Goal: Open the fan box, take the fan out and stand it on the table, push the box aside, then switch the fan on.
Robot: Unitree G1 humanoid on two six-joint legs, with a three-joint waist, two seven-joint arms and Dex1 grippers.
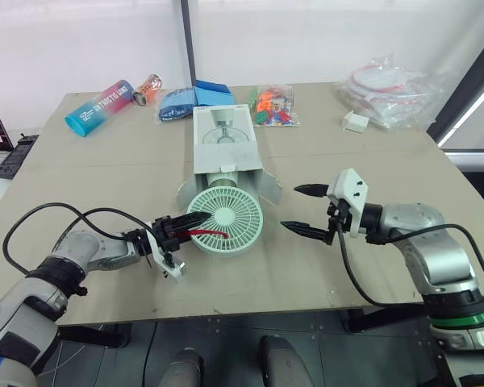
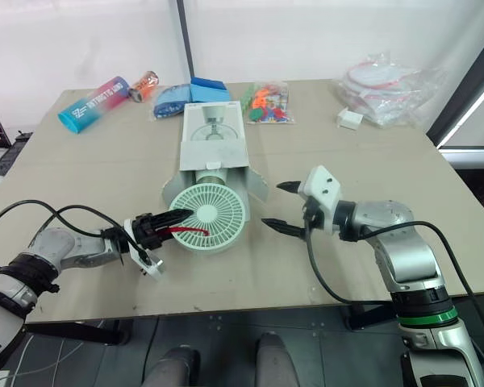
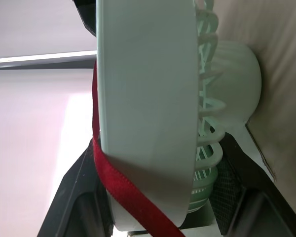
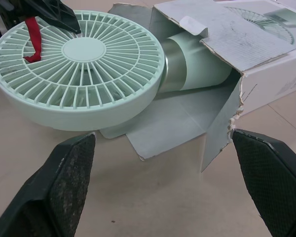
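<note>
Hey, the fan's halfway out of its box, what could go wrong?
The left gripper pinches just the fan rim over the red strap, so it may slip. The fan's base sits inside the box while the right gripper hangs open beside it, so the box may drag along.

Beige bench, open box mid-bench, fan half out, tube, can, blue pouch, toy bag, clear bags along far edge

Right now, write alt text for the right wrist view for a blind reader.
A pale green fan lies face up on the table, its stem inside the torn white box. A red ribbon lies on its grille; the right gripper holds its black fingers wide open before it.
</note>
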